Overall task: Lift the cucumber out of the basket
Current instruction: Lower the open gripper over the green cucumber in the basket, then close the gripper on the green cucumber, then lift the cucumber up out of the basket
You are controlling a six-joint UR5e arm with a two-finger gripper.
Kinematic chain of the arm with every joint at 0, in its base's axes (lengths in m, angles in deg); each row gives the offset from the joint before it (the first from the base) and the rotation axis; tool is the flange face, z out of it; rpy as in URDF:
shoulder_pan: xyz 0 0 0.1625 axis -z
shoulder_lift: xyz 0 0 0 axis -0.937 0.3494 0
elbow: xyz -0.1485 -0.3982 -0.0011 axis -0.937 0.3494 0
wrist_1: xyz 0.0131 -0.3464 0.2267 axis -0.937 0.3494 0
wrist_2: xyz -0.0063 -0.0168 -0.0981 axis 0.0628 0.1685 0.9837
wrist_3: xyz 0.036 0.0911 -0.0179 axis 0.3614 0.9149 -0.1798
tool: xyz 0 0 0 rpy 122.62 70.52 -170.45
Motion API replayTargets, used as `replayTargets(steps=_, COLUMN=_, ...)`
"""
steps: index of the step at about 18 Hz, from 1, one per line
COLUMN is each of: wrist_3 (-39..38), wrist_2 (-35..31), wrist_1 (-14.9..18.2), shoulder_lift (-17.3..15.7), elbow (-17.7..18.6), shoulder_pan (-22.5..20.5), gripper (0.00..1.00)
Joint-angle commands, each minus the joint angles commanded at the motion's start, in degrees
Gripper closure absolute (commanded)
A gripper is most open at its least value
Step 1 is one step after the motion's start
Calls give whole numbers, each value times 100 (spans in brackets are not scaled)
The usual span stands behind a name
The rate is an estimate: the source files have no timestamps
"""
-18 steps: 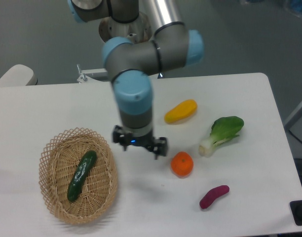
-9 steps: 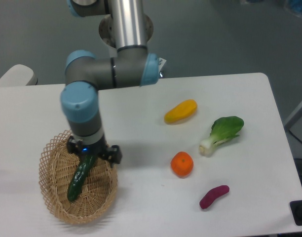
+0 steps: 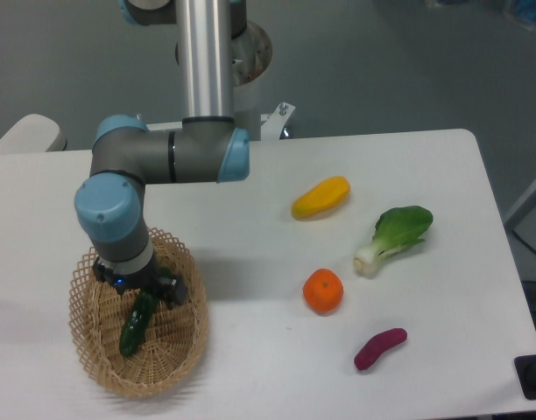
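The cucumber point(image 3: 135, 322) lies diagonally in the basket point(image 3: 176, 354), lower left, directly beneath our pincer point(image 3: 138, 290); its spread we cannot tell.

basket point(image 3: 185, 346) rim rings the cucumber point(image 3: 135, 322); the arm's wrist blocks it from above.

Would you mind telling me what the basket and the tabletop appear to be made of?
The basket looks like tan woven wicker, matte, with visible weave strands and an open lattice rim. The tabletop appears to be a smooth white laminate or painted board, slightly satin, with soft shadows and no visible grain; the exact material cannot be told.
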Motion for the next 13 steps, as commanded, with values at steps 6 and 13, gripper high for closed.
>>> replayTargets(steps=6, wrist_3=0, wrist_2=0, wrist_1=-17, shoulder_lift=132, elbow=-17, shoulder_pan=44, gripper=0)
replayTargets(steps=13, wrist_3=114, wrist_2=-35, wrist_1=-9, shoulder_lift=150, elbow=-79, shoulder_pan=44, gripper=67)
